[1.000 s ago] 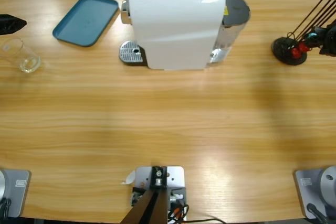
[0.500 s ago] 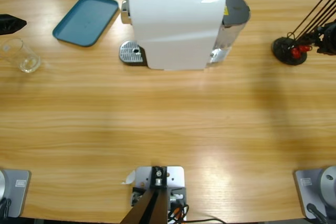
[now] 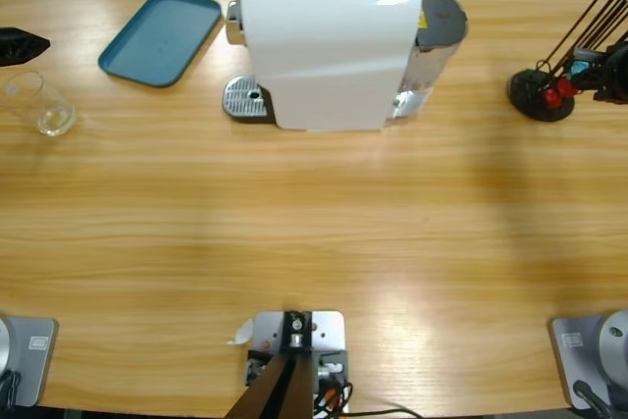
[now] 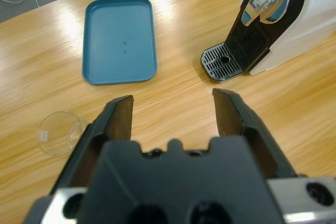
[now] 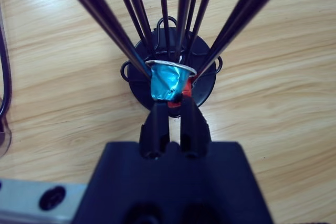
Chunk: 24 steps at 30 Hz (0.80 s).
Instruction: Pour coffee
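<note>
Hardly anything has moved over the last second: only the right gripper [image 5: 175,109] has jiggled a little at the capsule rack [image 3: 539,95], which stands well to the right of the coffee machine [image 3: 329,41]; the glass, tray and machine lie as they did.

That gripper's jaws are pinched together on a blue capsule [image 5: 167,86] hanging among the rack's black rods [image 5: 157,9], with a red capsule [image 5: 190,88] just behind it. The left gripper [image 4: 173,111] hovers with jaws spread wide and empty, off to the left of the machine, looking toward the blue tray [image 4: 121,40] and the machine's drip grate [image 4: 223,62].

The empty glass sits far left of the machine and just below-left of the tray.

My judgement is that the step in hand is drawing the capsule from the rack. To do it well, the grip should sit squarely on the capsule's body below its rim, and the pull should run along the rods, not across them, lest the rack tip or the red capsule be dragged out. Foil dents easily, so the squeeze ought to stay light.
</note>
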Each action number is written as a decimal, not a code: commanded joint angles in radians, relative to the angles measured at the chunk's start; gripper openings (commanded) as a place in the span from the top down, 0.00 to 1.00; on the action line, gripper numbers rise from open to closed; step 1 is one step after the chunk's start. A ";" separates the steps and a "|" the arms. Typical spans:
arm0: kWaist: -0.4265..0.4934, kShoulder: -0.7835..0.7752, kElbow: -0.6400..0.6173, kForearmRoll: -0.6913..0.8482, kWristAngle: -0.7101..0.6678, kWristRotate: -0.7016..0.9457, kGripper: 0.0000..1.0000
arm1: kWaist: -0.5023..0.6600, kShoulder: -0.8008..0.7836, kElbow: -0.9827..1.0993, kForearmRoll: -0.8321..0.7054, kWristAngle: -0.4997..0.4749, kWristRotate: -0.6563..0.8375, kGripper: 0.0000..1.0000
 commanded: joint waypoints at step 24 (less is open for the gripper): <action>0.009 0.029 0.032 -0.033 -0.033 0.002 0.35 | 0.017 -0.064 -0.060 0.136 -0.010 -0.010 0.09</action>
